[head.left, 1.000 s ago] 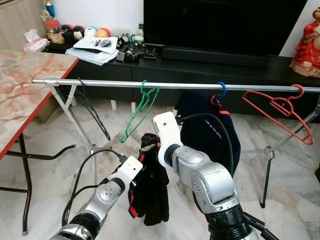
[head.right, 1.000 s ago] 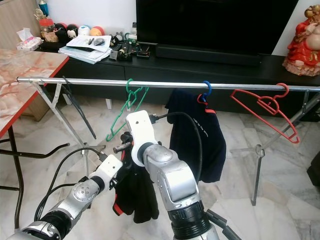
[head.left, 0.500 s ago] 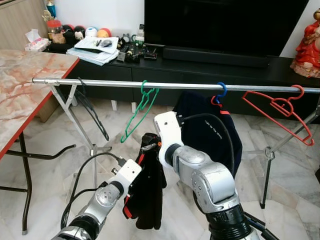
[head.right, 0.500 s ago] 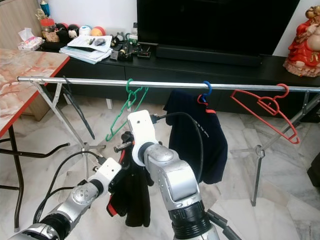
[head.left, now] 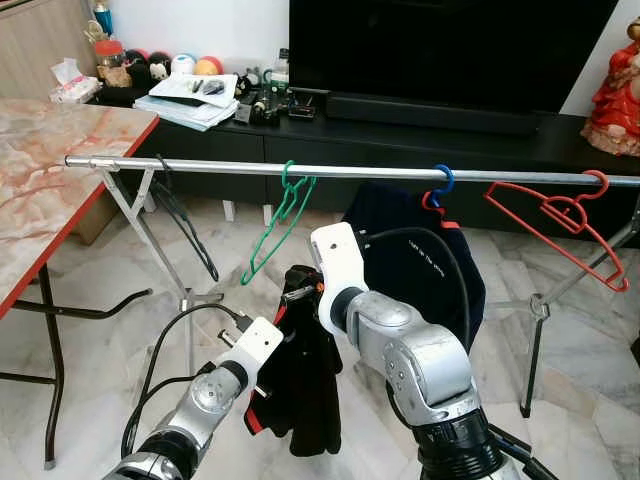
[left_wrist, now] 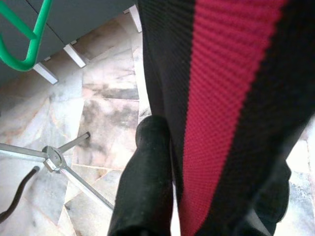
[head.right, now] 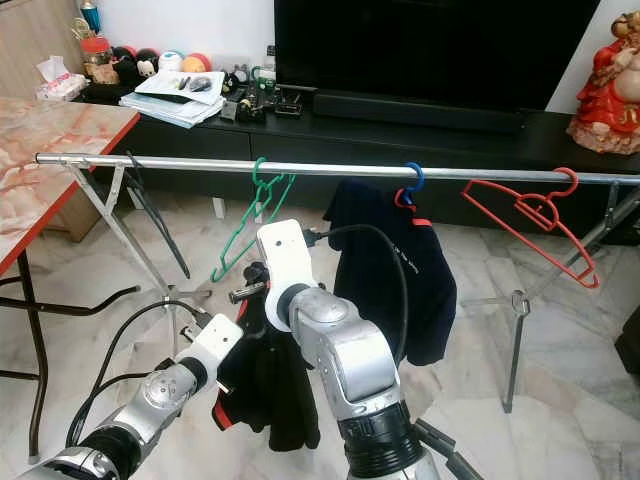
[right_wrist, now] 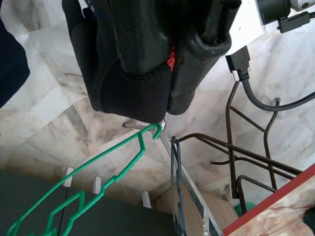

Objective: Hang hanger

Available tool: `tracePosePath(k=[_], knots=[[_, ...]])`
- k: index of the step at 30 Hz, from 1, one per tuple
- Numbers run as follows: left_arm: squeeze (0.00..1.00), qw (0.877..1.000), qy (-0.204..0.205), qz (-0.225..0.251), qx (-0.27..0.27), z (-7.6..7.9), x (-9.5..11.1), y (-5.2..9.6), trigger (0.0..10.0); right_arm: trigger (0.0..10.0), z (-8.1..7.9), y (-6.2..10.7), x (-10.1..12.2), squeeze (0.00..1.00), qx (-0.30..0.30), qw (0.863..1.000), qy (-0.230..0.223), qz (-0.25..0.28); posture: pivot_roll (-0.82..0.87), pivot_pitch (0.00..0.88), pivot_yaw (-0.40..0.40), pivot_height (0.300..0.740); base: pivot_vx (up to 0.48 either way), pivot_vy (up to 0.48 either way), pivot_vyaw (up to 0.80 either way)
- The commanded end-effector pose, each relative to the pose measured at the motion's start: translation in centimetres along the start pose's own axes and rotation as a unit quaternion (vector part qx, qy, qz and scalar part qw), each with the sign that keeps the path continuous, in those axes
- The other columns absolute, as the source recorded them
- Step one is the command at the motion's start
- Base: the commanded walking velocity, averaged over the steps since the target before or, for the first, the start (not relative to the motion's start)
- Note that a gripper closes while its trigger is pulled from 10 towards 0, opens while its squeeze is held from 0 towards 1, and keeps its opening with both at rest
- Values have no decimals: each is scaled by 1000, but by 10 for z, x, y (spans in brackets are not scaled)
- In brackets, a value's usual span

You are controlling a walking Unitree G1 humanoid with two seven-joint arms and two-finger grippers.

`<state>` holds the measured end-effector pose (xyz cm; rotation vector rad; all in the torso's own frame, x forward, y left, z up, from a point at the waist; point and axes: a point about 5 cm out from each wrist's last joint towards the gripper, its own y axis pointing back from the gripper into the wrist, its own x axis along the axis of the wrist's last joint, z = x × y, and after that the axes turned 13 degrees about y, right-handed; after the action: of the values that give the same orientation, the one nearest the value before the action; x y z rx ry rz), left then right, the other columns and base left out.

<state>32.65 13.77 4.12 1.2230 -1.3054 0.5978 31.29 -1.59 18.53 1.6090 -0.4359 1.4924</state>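
Below the metal rail (head.left: 360,172), we pinch the black garment (head.left: 305,385) with the right gripper (right_wrist: 170,64) on its top, left gripper (head.left: 262,385) open at its red-striped side.

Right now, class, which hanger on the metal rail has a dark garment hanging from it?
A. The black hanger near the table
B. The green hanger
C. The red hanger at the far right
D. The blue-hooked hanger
D: the blue-hooked hanger carries the dark garment on the rail, while the green hanger, red hanger and black hanger hang bare.
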Motion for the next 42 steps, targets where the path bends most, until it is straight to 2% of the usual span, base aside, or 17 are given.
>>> tracePosePath(k=[1, 5, 10, 12, 15, 18, 22, 23, 24, 26, 28, 30, 32, 36, 40, 42], knots=[[0, 1000, 16, 0, 1, 0, -4, 2, 0, 10000, -1, 5, 16, 0, 2, 999, 1, 31, -13, 76, -48, 721, 0, 0, 0], [0, 1000, 28, 9, -5, 0, -1, 2, 0, 10000, 5, 7, 13, 0, -2, 999, -3, 33, -13, 76, -49, 721, 0, 0, 0], [0, 998, 61, 30, -17, -1, 7, 1, 0, 10000, 23, 16, 4, 0, -18, 999, -2, 28, -13, 81, -51, 721, 0, 0, 0], [0, 996, 72, 35, -44, 1, 10, 1, 0, 10000, 44, 23, -8, 0, -45, 999, 2, 17, -13, 81, -51, 721, 0, 0, 0], [0, 995, 65, 37, -66, 2, 13, 1, 0, 10000, 61, 29, -24, 0, -68, 998, 15, -2, -16, 87, -50, 721, 0, 0, 0], [0, 994, 56, 39, -85, 4, 16, 2, 0, 10000, 73, 35, -38, 0, -79, 997, 4, -16, -13, 89, -49, 721, 0, 0, 0], [0, 992, 40, 44, -116, 6, 23, 2, 0, 10000, 86, 40, -66, 0, -82, 995, 11, -55, -16, 91, -47, 721, 0, 0, 0], [0, 991, 35, 45, -122, 7, 25, 1, 0, 10000, 89, 40, -75, 0, -82, 994, 17, -68, -14, 92, -46, 721, 0, 0, 0], [0, 990, 20, 47, -132, 8, 30, 1, 0, 10000, 92, 41, -94, 0, -79, 992, 33, -94, -14, 94, -44, 721, 0, 0, 0], [0, 990, 16, 48, -134, 8, 32, 1, 0, 10000, 92, 41, -100, 0, -76, 991, 37, -102, -14, 94, -44, 721, 0, 0, 0], [0, 990, 8, 53, -133, 9, 39, 0, 0, 10000, 86, 41, -120, 0, -44, 991, 43, -121, -12, 97, -42, 721, 0, 0, 0], [0, 990, 5, 57, -131, 9, 43, -1, 0, 10000, 80, 41, -129, 0, -17, 991, 44, -124, -11, 98, -40, 721, 0, 0, 0], [0, 989, 15, 65, -132, 11, 49, 0, 0, 10000, 76, 41, -134, 0, 8, 994, 20, -110, -12, 100, -36, 721, 0, 0, 0], [0, 987, -7, 78, -137, 17, 62, 2, 0, 10000, 78, 43, -130, 0, 52, 997, 10, -56, -1, 102, -37, 721, 0, 0, 0], [0, 985, -18, 92, -144, 23, 75, 3, 0, 10000, 75, 46, -111, 0, 85, 996, -23, 9, -4, 99, -38, 721, 0, 0, 0], [0, 985, -25, 89, -146, 27, 77, 3, 0, 10000, 74, 47, -114, 0, 93, 996, -6, -1, -4, 98, -37, 721, 0, 0, 0]])
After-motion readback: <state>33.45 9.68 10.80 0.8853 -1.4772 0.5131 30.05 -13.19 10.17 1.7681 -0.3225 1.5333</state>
